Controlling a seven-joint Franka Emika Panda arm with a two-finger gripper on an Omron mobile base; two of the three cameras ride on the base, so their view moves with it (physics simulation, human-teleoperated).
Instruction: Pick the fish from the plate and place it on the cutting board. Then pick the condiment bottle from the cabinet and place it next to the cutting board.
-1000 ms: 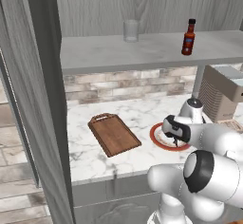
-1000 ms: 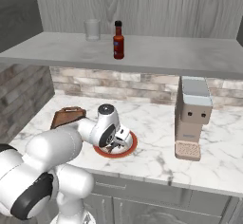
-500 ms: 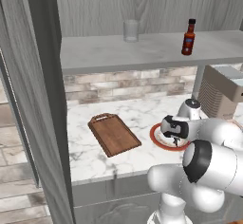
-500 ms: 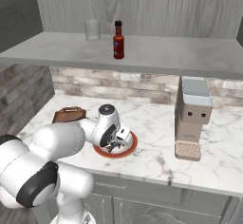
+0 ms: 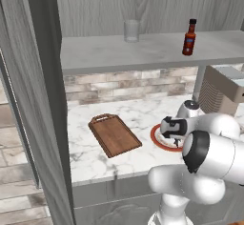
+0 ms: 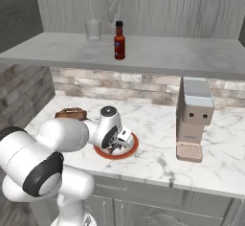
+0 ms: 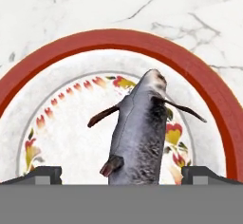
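Left base view: the fingers (image 5: 174,140) hang over the plate (image 5: 157,138), cutting board (image 5: 114,134) well apart on the worktop (image 5: 143,114).
Hand view: fingers (image 7: 40,174) spread wide, the fish (image 7: 140,133) lying on the plate (image 7: 199,80) between them, ungrasped.

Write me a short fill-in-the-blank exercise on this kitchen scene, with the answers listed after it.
1. The fish lies on the ____, between the open gripper's fingertips.
2. On the cabinet shelf, the condiment bottle stands apart from a clear ____.
3. The cutting board on the counter has nothing on it; its handle cut-out is at the end nearer the ____.

Missing words: plate; glass; wall
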